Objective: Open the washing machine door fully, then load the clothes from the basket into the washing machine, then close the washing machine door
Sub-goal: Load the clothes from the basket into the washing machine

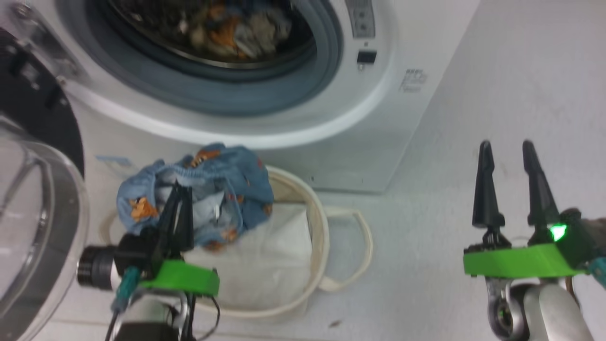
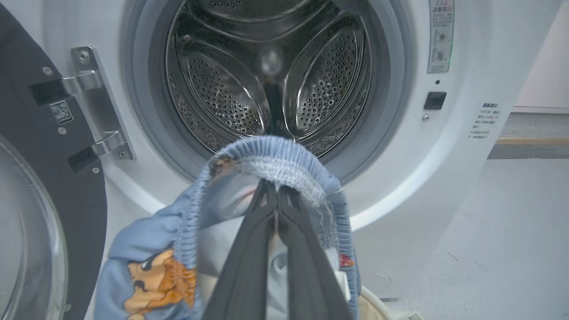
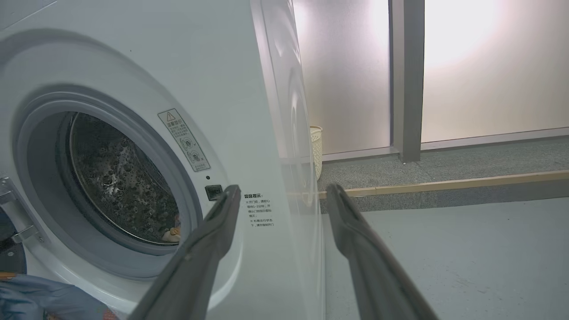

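The left gripper [image 1: 181,192] has its 2 fingers pressed together on the elastic waistband of a blue garment [image 1: 227,175], 1 of the clothes. It holds the garment lifted over the far-left part of the basket [image 1: 323,222], so the fabric hangs free of the tub. In the left wrist view the pinched band sits directly before the drum [image 2: 266,66], likely lined up for a push inward. The washing machine [image 1: 388,118] stands at the far side. Its door [image 1: 42,123] is swung wide to the left, which leaves the opening clear. Some printed fabric [image 1: 227,28] lies in the drum, and a white sheet [image 1: 265,255] lines the basket's bottom. The right gripper [image 1: 505,148] hovers at the near right over the floor [image 1: 426,237]. Its fingers are spread and hold nothing, and it is probably parked out of the loading path.
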### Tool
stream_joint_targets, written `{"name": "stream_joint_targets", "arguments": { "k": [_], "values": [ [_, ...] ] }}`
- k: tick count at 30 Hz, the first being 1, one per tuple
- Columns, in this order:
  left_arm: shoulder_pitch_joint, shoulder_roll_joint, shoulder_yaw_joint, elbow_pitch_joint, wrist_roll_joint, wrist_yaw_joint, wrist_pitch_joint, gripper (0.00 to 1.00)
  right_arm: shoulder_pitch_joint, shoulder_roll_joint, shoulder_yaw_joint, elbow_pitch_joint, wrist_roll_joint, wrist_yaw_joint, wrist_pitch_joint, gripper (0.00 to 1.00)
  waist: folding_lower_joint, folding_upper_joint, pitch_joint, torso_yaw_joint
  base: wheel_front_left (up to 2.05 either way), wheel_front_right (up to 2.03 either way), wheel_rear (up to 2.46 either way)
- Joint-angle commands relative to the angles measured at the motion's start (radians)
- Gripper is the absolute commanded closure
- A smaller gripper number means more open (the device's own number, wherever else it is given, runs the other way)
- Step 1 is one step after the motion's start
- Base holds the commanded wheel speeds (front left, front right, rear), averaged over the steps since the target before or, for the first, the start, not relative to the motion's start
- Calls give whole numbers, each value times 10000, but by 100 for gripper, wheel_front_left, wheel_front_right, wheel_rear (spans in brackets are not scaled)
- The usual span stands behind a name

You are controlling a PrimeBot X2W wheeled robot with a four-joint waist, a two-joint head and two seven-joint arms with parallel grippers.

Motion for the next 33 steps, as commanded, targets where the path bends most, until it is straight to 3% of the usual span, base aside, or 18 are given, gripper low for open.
{"name": "stream_joint_targets", "arguments": {
  "k": [1, 8, 16, 25, 33],
  "values": [
    [123, 63, 385, -552, -33, -27, -120, 100, 103, 66, 212, -257, 80, 8, -49, 0, 1, -1, -678, 115, 0, 0, 0],
    [1260, -128, 668, -1734, -180, -181, -120, 100, 604, 67, 269, -205, 395, 8, -49, 0, 1, -1, -1339, 142, 0, 0, 0],
    [1180, -160, 735, -1496, -92, -277, -120, 100, 583, 67, 325, -231, 438, 8, -49, 0, 1, -1, -1105, -83, 0, 0, 0],
    [-162, -169, 1009, -1229, 143, -284, -120, 100, 208, 68, 309, -365, 324, 8, -49, 0, 1, -1, 105, -631, 0, 0, 0],
    [-2641, 83, 1555, -339, 294, -657, -120, 100, -402, 68, 395, -593, 411, 8, -49, 0, 1, -1, 1420, -1123, 0, 0, 0]
  ]
}}
